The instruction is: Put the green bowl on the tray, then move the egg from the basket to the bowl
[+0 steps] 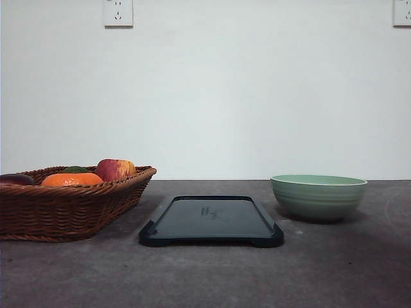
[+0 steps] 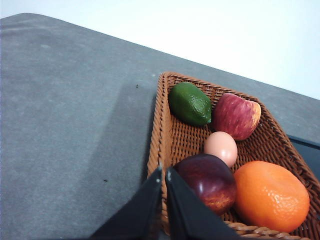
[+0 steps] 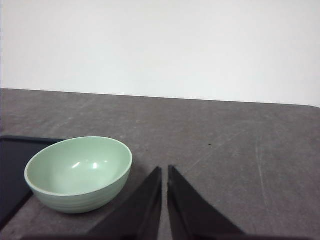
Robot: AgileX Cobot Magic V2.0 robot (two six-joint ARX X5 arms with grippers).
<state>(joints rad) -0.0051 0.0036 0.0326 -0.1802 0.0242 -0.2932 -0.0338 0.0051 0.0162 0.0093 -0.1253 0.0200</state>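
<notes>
The pale green bowl stands on the table to the right of the black tray; it sits empty in the right wrist view, beside the tray's edge. At the left is the brown wicker basket. A tan egg lies in the basket among the fruit. My left gripper is shut, empty, above the basket's near rim. Just as shut and empty, my right gripper hovers over bare table beside the bowl.
In the basket with the egg lie a green avocado, a red apple, a dark red fruit and an orange. Grey tabletop runs to a white wall with two sockets.
</notes>
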